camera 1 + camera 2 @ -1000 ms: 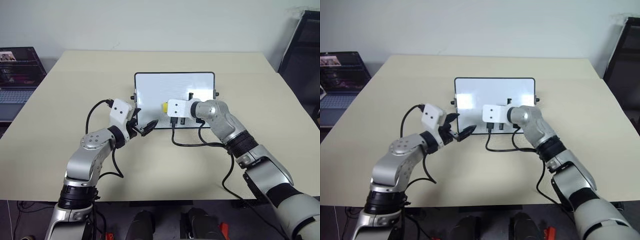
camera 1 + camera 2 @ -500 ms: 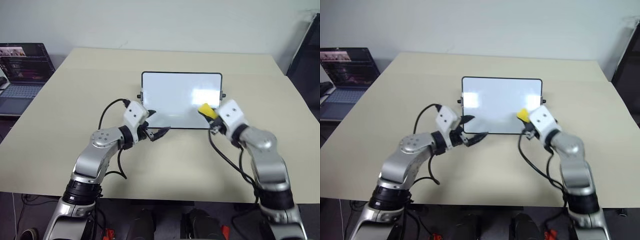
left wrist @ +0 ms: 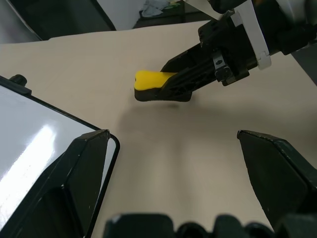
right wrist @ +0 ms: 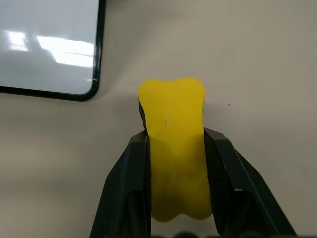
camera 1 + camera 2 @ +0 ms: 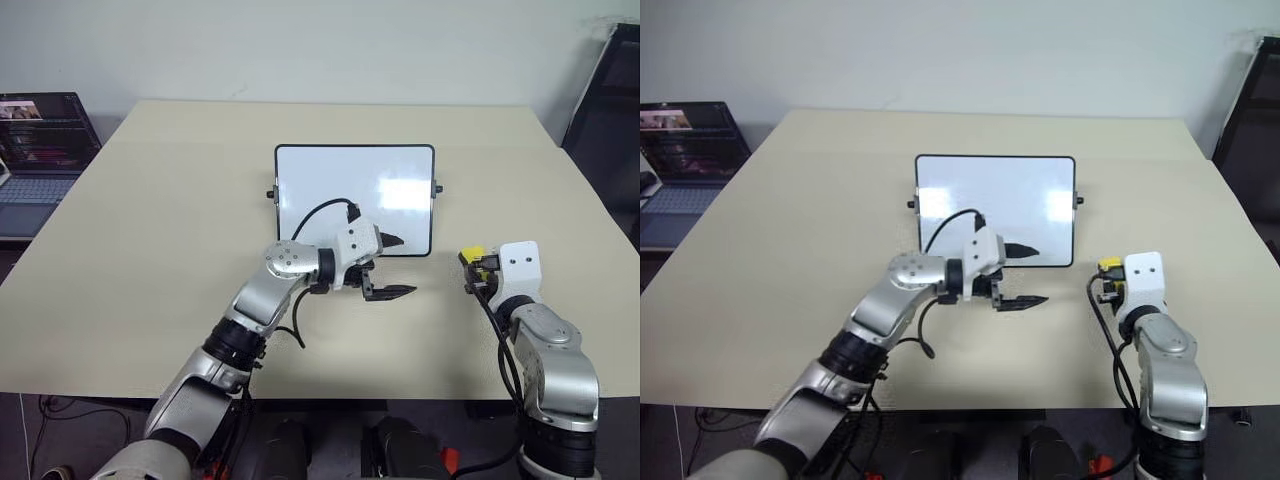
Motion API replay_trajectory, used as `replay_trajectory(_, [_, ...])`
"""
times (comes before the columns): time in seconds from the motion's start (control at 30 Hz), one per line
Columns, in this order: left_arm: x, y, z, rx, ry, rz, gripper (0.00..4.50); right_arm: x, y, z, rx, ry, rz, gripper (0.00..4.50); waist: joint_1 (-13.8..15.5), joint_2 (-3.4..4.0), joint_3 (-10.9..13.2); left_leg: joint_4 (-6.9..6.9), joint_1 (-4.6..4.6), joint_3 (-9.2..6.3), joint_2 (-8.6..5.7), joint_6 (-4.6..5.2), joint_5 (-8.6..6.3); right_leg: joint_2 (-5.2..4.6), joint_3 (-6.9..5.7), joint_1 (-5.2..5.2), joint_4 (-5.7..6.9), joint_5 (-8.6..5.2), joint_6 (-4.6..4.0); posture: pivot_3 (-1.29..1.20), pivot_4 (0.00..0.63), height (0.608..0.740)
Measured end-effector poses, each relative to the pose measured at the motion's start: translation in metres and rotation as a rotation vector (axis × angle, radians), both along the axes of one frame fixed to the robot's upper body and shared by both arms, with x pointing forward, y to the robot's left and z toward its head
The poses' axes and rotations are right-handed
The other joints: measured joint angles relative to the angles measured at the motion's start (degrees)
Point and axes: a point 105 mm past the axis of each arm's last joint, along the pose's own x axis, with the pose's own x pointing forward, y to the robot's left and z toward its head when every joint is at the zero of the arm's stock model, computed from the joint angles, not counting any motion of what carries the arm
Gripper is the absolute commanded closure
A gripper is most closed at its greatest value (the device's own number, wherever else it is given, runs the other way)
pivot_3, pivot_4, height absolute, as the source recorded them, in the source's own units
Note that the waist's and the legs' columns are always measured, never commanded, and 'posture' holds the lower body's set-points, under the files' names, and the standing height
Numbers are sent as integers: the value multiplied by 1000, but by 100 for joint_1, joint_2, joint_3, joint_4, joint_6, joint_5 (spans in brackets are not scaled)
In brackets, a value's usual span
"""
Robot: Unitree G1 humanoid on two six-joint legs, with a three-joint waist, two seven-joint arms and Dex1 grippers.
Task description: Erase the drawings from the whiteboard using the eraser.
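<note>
Eraser (image 4: 176, 148) sits pinched between right gripper (image 5: 478, 268) fingers, now off the whiteboard (image 5: 330, 190), above table (image 5: 150, 200). Board reads blank; wiping likely done. Left gripper (image 5: 392, 267) spread, empty, beside board's corner.

whiteboard (image 5: 355, 190) on table (image 5: 150, 220), right hand (image 5: 474, 266) (gripping yellow eraser (image 5: 471, 256)) beside it

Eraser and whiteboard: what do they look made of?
The eraser, pinched between the right gripper's fingers, looks like matte yellow foam or soft plastic with a dark, possibly felt, underside. The whiteboard looks glossy and hard, with bright glare on it, in a thin black frame, probably plastic.
</note>
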Motion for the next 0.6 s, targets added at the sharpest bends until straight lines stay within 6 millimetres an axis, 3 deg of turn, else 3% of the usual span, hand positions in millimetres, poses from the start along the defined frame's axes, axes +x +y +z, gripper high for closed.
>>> replay_trajectory(0.17, [3, -6, -6, 2, 16, -15, 0, 3, -18, -4, 44, 4, -93, 1880, 11, 0, 0, 0, -5, -1, 0, 0, 0, -1, -1, -2, -1, 0, 0, 0, 150, 740])
replay_trajectory(0.33, [5, -10, 2, -34, 1, -10, 0, 4, -25, -2, 101, -13, -126, 131, 10, 1, 0, 0, -4, -1, 1, 0, 0, 0, 0, -2, -1, 0, 0, 0, 150, 740])
replay_trajectory(0.5, [9, -6, 7, -67, -13, 39, 0, 8, -20, 6, 134, -60, -102, 58, -5, 2, -1, -1, -4, 0, 2, 0, 0, 0, 2, -3, 0, 0, 0, 0, 150, 740])
replay_trajectory(0.6, [11, 22, 9, -114, -10, 163, 0, 8, -4, 28, 102, -159, -9, 58, -88, 7, -3, -3, -4, -1, 9, 0, 0, 1, 13, -6, 0, 0, 0, 0, 150, 740])
